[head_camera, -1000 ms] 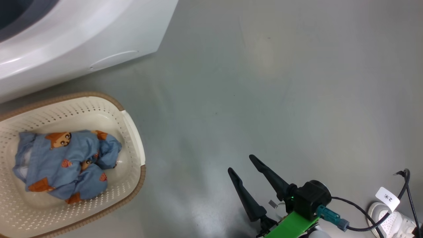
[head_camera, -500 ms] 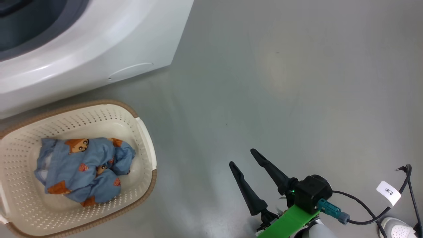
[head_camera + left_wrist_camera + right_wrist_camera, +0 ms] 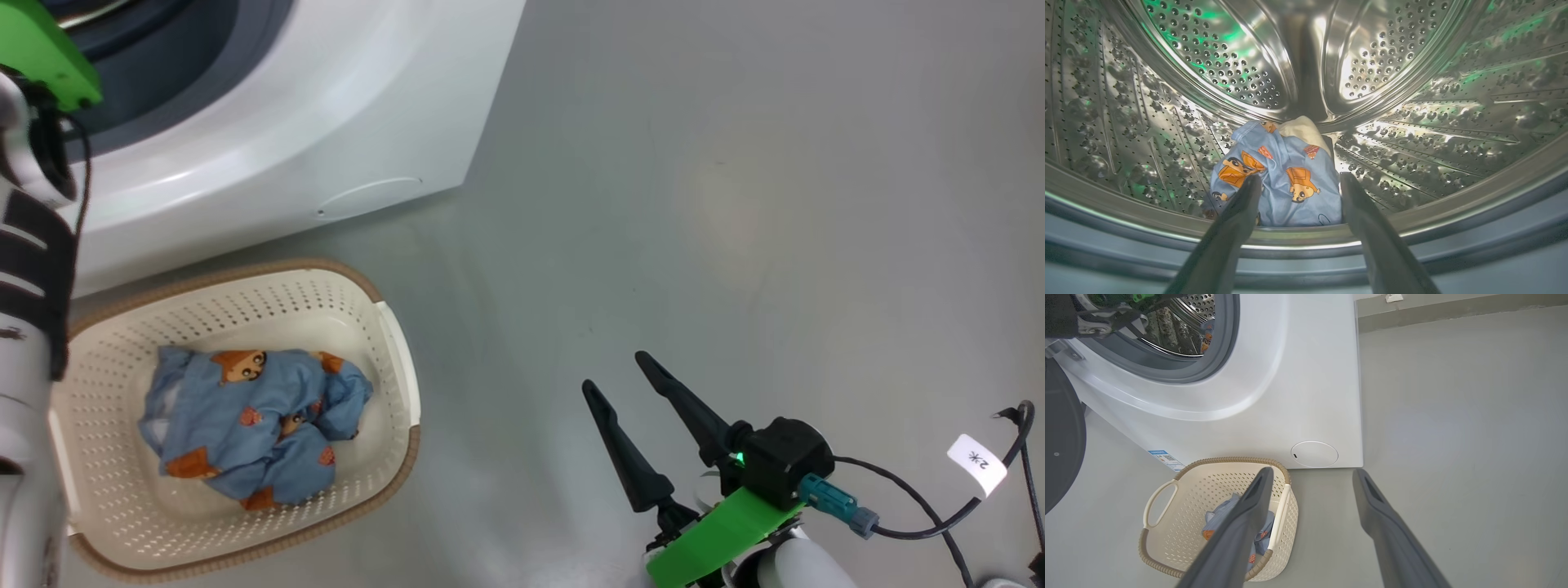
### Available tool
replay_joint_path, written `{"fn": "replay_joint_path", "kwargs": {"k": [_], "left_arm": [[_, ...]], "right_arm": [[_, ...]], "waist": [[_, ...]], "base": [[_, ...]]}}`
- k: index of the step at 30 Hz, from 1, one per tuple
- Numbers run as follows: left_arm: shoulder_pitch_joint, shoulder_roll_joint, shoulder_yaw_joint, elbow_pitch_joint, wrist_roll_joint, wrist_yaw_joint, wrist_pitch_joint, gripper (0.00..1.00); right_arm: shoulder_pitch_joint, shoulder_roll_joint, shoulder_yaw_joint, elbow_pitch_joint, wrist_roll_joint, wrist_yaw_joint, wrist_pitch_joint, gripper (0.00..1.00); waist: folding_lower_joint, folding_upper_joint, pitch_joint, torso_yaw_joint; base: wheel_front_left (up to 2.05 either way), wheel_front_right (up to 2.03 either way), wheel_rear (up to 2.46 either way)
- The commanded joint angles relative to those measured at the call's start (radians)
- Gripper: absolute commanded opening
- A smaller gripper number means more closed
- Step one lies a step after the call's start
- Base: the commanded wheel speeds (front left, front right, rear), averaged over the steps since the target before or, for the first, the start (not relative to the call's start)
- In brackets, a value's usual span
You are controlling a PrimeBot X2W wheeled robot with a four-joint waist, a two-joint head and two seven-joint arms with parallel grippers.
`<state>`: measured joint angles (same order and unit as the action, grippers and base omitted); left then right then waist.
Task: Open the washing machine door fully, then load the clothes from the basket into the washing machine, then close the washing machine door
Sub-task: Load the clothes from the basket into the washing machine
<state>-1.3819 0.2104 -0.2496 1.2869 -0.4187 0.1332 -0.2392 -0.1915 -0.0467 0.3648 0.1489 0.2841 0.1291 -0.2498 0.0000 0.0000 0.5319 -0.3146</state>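
The blue garment lies crumpled in the basket, lower left; we judge it light and floppy, best pinched at a raised fold. Jaws of the left gripper and right gripper gape, empty.

Looks like the head camera swings rather than the stuff moving: the washing machine and the basket both slide right and a bit down in the head view, and more of the dark drum opening shows. The left arm, pale forearm with a green bracket, pops in at the left edge. The right gripper sits a touch higher in frame.
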Motion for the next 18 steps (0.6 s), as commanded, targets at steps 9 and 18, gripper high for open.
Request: {"fn": "replay_joint_path", "kwargs": {"k": [9,18], "left_arm": [[0.058,-0.014,0.004,-0.025,-0.023,-0.025,-0.02,1.0],[0.156,-0.048,0.006,-0.069,-0.035,-0.072,-0.022,1.0]], "right_arm": [[-0.001,-0.004,-0.016,0.003,-0.001,0.002,-0.012,1.0],[0.016,-0.004,-0.067,0.017,-0.019,0.002,-0.012,1.0]], "waist": [[0.0,0.0,-0.084,0.06],[0.0,0.0,-0.162,0.107]], "base": [[0.0,0.0,0.0],[0.0,0.0,0.0]]}}
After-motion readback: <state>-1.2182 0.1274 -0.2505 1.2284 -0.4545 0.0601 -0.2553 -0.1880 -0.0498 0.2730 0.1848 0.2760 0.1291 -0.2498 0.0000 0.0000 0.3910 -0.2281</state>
